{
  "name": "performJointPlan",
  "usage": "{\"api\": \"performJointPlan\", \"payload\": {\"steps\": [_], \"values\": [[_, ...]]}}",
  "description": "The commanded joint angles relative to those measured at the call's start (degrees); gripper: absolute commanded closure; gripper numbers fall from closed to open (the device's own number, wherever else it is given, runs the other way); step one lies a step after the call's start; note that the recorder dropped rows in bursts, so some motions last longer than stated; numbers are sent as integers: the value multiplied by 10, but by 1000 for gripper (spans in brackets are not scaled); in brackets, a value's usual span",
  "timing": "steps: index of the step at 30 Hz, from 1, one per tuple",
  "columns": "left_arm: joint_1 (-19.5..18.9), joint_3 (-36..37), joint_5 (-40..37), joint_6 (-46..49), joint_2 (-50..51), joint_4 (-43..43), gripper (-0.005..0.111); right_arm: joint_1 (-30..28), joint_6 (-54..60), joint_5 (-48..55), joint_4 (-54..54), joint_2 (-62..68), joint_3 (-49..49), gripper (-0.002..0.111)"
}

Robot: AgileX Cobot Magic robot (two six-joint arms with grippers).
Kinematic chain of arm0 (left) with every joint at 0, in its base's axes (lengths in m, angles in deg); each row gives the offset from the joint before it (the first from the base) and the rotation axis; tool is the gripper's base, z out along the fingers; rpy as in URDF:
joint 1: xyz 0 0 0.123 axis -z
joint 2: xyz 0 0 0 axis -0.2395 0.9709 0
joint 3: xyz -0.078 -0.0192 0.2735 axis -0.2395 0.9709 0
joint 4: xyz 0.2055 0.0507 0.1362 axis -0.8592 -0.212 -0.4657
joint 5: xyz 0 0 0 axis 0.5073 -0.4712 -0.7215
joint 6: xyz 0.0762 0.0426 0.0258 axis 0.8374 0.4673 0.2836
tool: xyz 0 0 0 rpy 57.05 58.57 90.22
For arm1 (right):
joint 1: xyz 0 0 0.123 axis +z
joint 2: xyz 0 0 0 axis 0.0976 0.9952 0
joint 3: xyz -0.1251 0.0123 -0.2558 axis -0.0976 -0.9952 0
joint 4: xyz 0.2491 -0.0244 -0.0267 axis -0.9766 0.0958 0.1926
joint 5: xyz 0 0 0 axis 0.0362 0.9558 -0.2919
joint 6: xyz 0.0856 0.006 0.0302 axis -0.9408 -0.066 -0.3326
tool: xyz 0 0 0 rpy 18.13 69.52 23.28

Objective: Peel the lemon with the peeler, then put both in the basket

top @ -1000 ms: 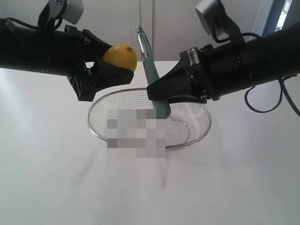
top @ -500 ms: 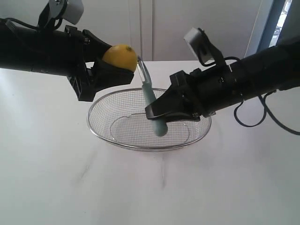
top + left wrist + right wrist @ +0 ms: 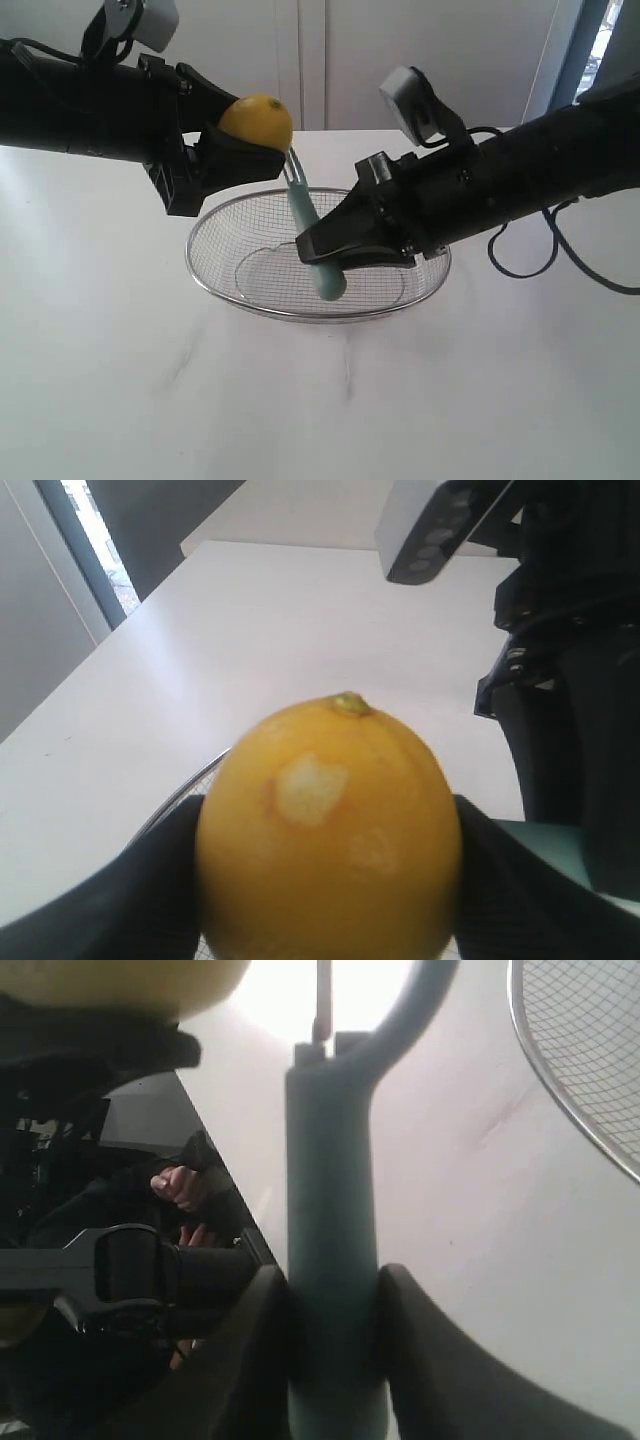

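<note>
Both gripped above basket (image 3: 322, 315): lemon (image 3: 256, 122) left, peeler (image 3: 300, 210) right, seemingly touching.

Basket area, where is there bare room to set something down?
The white table is bare in front of the basket and to its left in the exterior view. Inside the basket, the left half is bare mesh. Crowded: over the basket's back and middle, where the left gripper holds the lemon and the right gripper holds the peeler close to it.
</note>
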Motion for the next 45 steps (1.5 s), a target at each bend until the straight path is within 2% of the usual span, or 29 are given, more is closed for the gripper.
{"api": "performJointPlan", "payload": {"steps": [1, 36, 45], "values": [[5, -2, -11, -2, -7, 17, 107, 1, 8, 13, -16, -1, -2, 108], [5, -2, -11, -2, -7, 17, 107, -18, 34, -4, -24, -75, 0, 108], [5, -2, -11, -2, -7, 17, 107, -18, 7, -52, 18, -75, 0, 108]]}}
